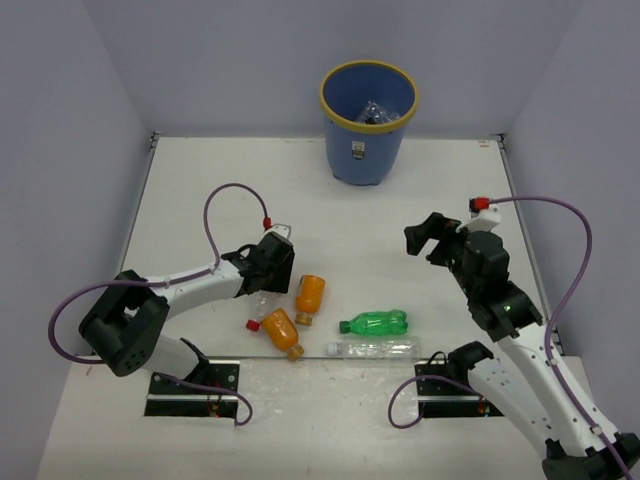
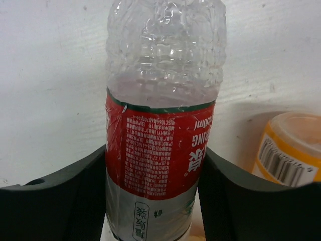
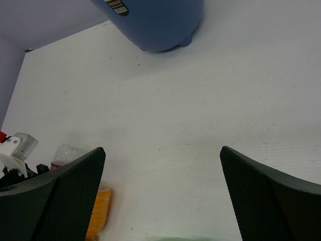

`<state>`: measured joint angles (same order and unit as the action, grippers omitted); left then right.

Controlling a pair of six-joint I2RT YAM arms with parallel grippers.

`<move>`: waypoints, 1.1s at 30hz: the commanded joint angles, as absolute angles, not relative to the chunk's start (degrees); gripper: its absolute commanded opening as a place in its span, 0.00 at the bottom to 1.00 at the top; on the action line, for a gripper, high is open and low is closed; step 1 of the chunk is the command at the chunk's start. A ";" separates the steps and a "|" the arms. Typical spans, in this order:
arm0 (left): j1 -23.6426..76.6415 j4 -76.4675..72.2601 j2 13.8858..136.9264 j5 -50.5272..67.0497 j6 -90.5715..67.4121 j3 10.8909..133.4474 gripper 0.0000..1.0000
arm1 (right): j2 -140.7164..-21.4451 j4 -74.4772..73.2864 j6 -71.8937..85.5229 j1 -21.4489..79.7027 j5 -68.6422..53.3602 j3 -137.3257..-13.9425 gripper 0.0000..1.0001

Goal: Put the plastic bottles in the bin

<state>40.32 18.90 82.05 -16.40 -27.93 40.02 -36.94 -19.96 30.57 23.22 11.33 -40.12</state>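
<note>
Left pincer [image 2: 154,193] grips red-labelled bottle [image 2: 159,145] (label hidden in top view).

The right hand [image 3: 161,149] (spread wide) faces the blue bin [image 3: 155,22].

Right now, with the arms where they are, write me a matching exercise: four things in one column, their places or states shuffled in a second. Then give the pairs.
Column one
1. red-labelled bottle
2. green bottle
3. bin
4. right pincer

Column two
A. open, above bare table
B. standing at the far edge
C. between the fingers of the left pincer
D. lying next to the plain clear bottle

Pairs: 1-C, 2-D, 3-B, 4-A
</note>
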 commanded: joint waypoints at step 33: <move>40.52 -43.47 103.11 -20.52 -7.03 97.54 0.50 | -25.99 -17.08 32.32 23.20 26.51 -32.88 0.99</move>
<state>40.32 -22.79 94.67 -21.24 -10.81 88.93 -26.85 -19.52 31.59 23.22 21.86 -33.59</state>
